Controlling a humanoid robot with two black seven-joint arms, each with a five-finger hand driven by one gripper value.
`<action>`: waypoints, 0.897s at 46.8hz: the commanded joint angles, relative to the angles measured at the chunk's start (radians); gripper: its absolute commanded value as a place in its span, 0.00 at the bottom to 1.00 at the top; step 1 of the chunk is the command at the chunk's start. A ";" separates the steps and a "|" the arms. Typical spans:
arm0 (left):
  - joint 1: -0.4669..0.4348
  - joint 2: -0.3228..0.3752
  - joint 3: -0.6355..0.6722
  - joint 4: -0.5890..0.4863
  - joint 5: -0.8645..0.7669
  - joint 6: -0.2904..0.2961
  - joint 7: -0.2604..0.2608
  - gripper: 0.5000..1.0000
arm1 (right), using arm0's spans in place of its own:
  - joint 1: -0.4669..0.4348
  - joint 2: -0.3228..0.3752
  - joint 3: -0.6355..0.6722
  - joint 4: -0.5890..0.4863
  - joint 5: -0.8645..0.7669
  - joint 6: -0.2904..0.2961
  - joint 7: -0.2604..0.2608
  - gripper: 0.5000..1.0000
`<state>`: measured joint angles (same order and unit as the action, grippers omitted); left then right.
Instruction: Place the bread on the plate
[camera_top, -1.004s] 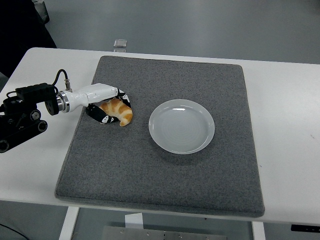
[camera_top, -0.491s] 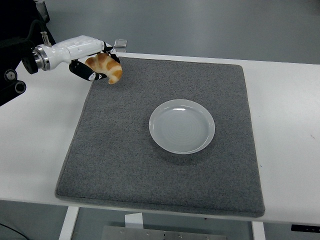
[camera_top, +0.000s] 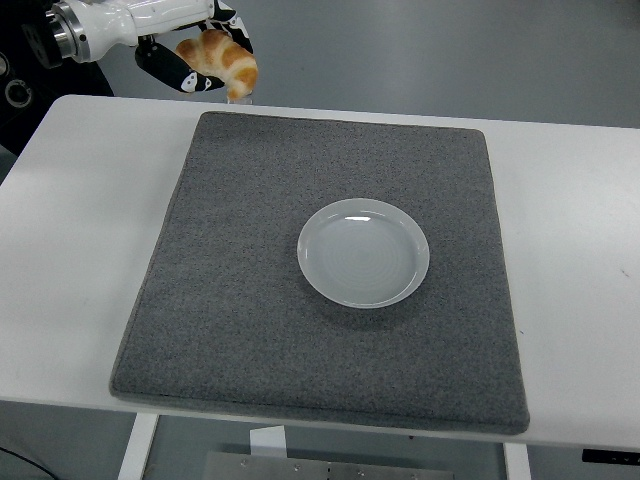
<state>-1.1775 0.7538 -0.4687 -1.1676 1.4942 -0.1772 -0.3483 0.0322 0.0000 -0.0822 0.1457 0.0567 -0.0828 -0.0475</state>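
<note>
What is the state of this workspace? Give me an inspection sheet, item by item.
Surface: white table with a grey mat covering its middle.
Job's things: bread, a croissant, held in the air above the mat's far-left corner; plate empty, near the mat's centre.
Clutter: small clear object at the table's far edge, partly hidden behind the bread.
Hands: left hand grasps the bread; right hand not in view.
Cables: a black one on the floor, at the lower left.
Surroundings: grey floor beyond the table; metal base plate under the near edge.
</note>
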 joint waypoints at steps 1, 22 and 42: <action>-0.013 -0.014 -0.001 -0.035 0.000 -0.001 0.000 0.00 | 0.000 0.000 -0.001 0.000 0.000 0.000 0.000 0.90; -0.068 -0.226 0.007 -0.047 0.020 -0.007 0.002 0.00 | 0.000 0.000 -0.001 0.000 0.000 0.000 0.000 0.90; -0.044 -0.352 0.061 0.005 0.129 0.008 0.005 0.00 | 0.000 0.000 -0.001 0.000 0.000 0.000 0.000 0.90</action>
<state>-1.2319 0.4211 -0.4146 -1.1755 1.5915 -0.1738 -0.3451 0.0321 0.0000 -0.0819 0.1457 0.0568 -0.0828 -0.0477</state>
